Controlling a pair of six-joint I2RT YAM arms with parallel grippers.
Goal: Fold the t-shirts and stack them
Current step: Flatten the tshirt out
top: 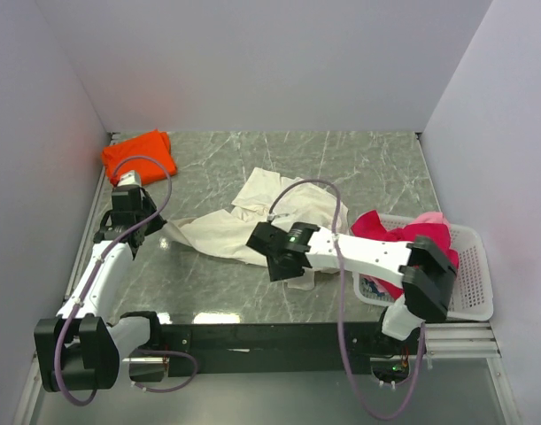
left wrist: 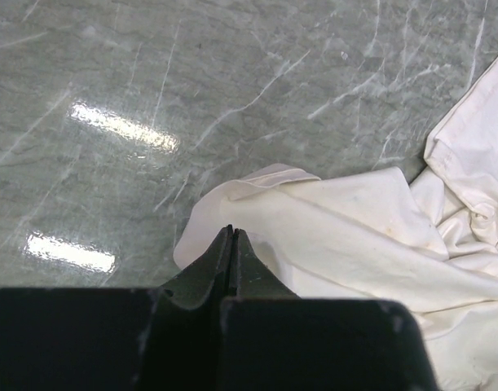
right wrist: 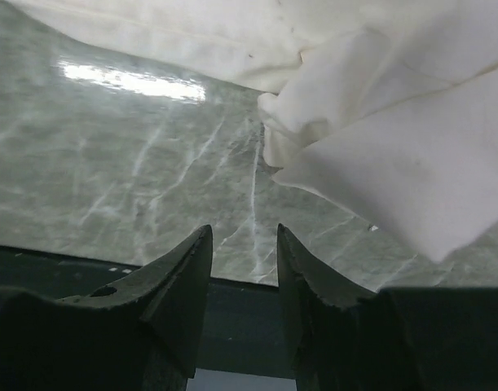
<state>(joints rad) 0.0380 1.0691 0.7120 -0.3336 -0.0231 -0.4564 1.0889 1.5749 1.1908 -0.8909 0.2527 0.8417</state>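
Note:
A cream t-shirt lies crumpled and spread out at the middle of the table. A folded orange t-shirt sits at the back left corner. A crimson-red t-shirt and a pale pink one are heaped in the basket at the right. My left gripper is shut, its tips at the left edge of the cream t-shirt, with cloth held between the jaws. My right gripper is open and empty, low over bare table beside the cream t-shirt's near edge.
A white lattice basket stands at the right front and holds the red and pink cloth. White walls close in the table on the left, back and right. The dark front rail runs on the near side of the right gripper.

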